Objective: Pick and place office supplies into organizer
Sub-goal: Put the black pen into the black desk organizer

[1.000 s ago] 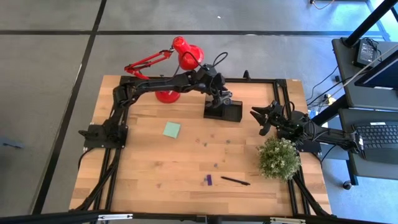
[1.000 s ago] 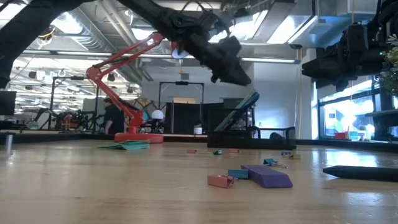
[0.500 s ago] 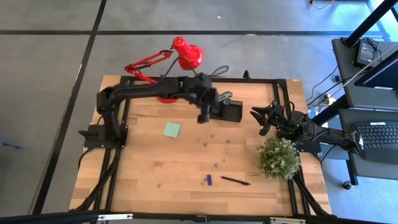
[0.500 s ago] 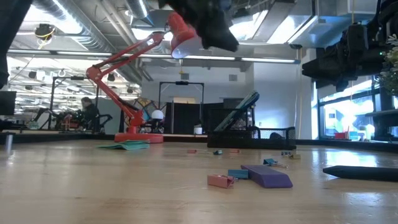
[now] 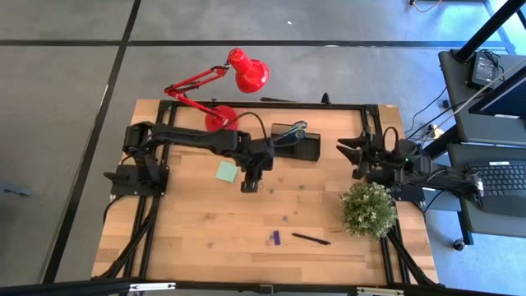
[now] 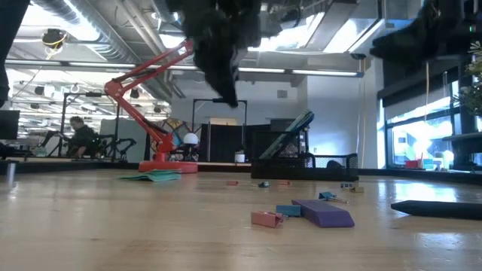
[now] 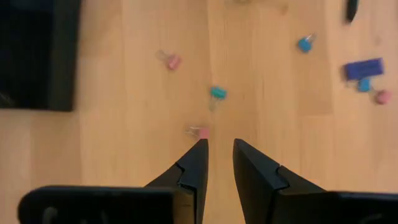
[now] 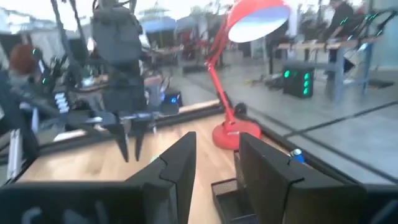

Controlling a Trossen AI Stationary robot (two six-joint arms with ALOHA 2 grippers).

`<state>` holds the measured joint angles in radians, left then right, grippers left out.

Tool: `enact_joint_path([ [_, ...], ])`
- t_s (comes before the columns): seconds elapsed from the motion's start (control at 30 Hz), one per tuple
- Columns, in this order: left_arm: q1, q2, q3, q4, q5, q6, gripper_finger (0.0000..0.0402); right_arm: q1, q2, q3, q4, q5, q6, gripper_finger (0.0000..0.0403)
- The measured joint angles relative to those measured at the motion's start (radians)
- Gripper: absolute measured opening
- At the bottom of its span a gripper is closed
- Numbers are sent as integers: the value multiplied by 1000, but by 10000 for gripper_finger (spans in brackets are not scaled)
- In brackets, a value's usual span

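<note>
My left gripper (image 5: 249, 184) hangs over the table's middle, pointing steeply down, right of the pale green sticky-note pad (image 5: 228, 171). Its fingers (image 7: 217, 163) stand a little apart, open, with nothing between them. A pink clip (image 7: 200, 132) lies on the wood just beyond them, with a teal clip (image 7: 217, 93) farther on. The black organizer (image 5: 296, 145) stands at the back, and blue-handled scissors (image 5: 293, 129) stick up out of it. A black pen (image 5: 311, 239) and a purple piece (image 5: 275, 238) lie near the front. My right gripper (image 5: 353, 152) is moving at the right, open and level.
A red desk lamp (image 5: 238, 78) stands at the far edge, and a green plant (image 5: 367, 210) stands at the right beside my right arm. More small clips (image 7: 305, 43) are scattered on the wood. A black metal frame (image 5: 345, 105) runs round the table.
My left gripper has swung away from the organizer toward the table's near edge and left, and has tipped to point more steeply down. It is still moving beside the sticky-note pad. My right gripper has risen a little. The scissors have stayed in the organizer.
</note>
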<state>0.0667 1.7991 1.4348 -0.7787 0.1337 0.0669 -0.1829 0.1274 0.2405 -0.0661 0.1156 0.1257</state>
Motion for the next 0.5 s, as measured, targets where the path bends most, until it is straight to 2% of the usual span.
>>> enact_joint_path([
  [0.17,-16,-21,-143,143,14,-24,61,47,206,167,-88,-15,-13,126],
  [0.33,-20,-53,-262,243,13,-74,56,137,502,354,-178,-17,-53,126],
  [0.5,-41,-82,-353,346,14,-81,52,261,789,564,-362,-22,2,126],
])
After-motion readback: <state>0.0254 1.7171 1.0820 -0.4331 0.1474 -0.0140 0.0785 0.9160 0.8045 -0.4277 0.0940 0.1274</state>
